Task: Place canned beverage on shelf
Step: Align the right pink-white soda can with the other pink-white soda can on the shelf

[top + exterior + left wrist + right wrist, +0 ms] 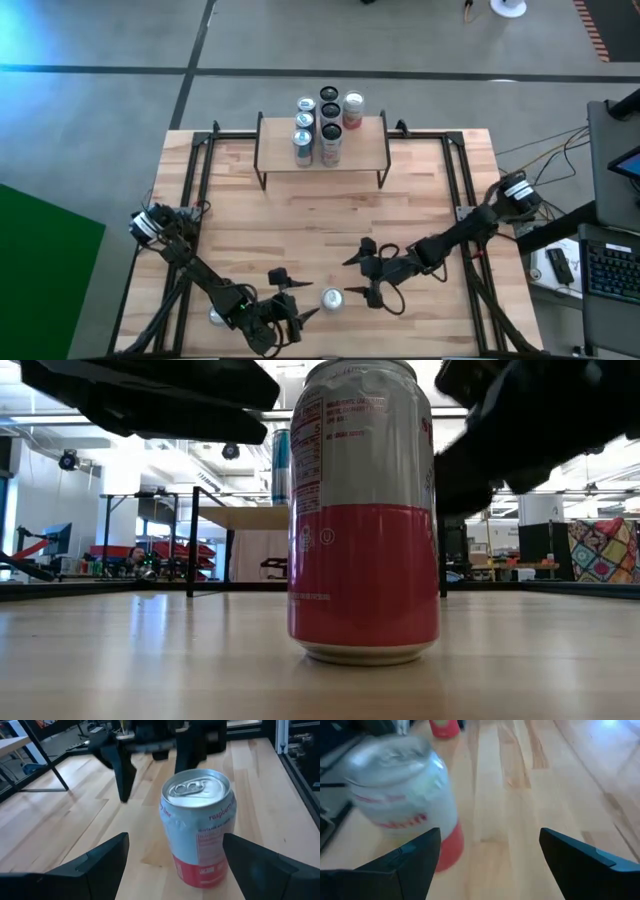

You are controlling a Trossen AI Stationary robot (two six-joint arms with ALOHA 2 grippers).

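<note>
A pink-and-silver beverage can [331, 298] stands upright on its base on the wooden table near the front edge; it also shows in the low view [362, 510]. My left gripper [292, 296] is open just to its left. In the left wrist view the can [200, 825] stands just ahead of the two spread fingers, apart from them. My right gripper [358, 275] is open just right of and behind the can, which shows off to one side in the right wrist view [405, 795]. The shelf [322, 152] stands at the table's far side with several cans [325, 120] on top.
Black metal frame rails [195, 170] run along the table's left and right sides. A silver object [215, 317] lies by the left arm near the front edge. Bare wood [320, 220] lies between the can and the shelf.
</note>
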